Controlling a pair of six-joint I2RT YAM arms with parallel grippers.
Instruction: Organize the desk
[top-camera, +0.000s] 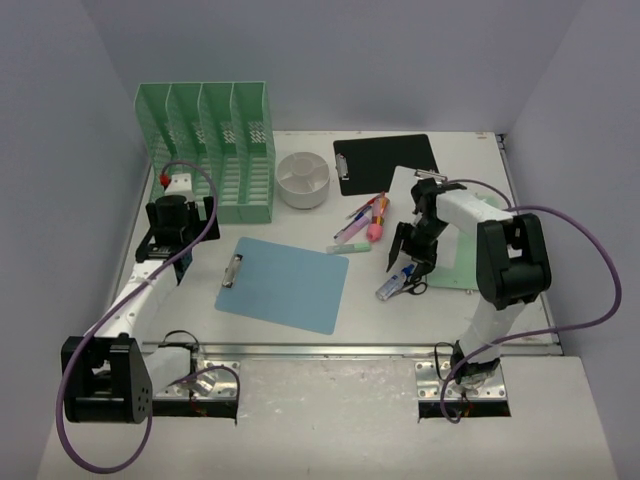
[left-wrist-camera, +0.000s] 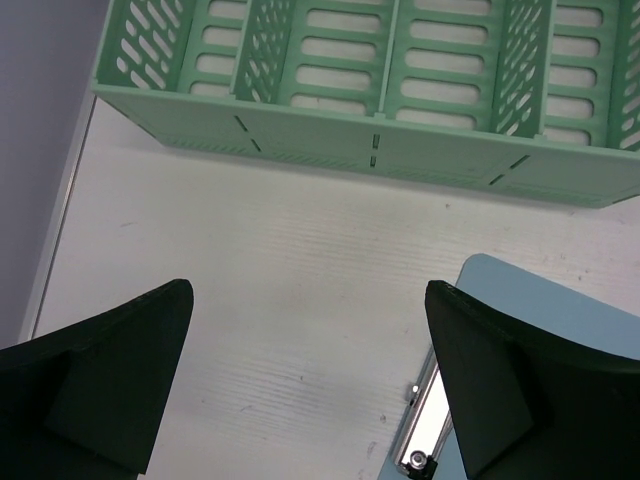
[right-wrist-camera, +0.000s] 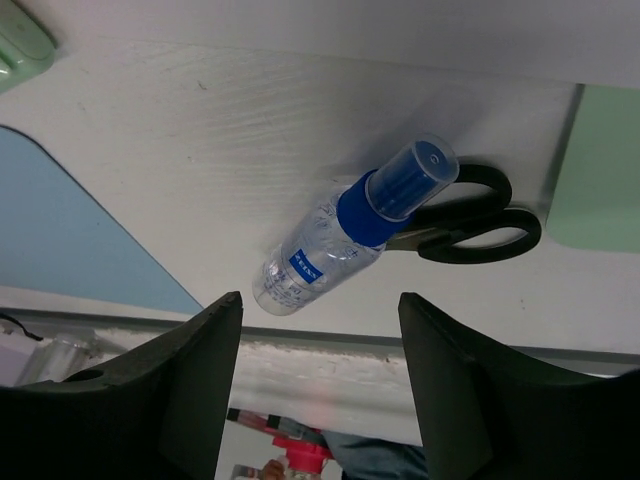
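Looking down on the white worktop with both arms over it, so quick rundown. Got the right fingers spread apart and gripping nothing, hanging above the worktop near its front edge on the right half, bare white surface visible straight through the gap. Sitting in line with that gap, just past the tips: a small clear spray bottle with a blue collar and cap, lying flat, untouched by either finger. Cap end right up against the handles of black scissors, also flat on the worktop. Over by the left edge, got the left fingers opened wide with nothing between them, likewise only bare worktop below. Just ahead of those, toward the back left corner, a mint-green file rack. Beside the right-hand finger, the clip end of a blue clipboard lying mid-worktop. Also spotted a black clipboard along the back edge, a white round tray next to the rack, and a bunch of pens near the middle. No way to read the bottle label.
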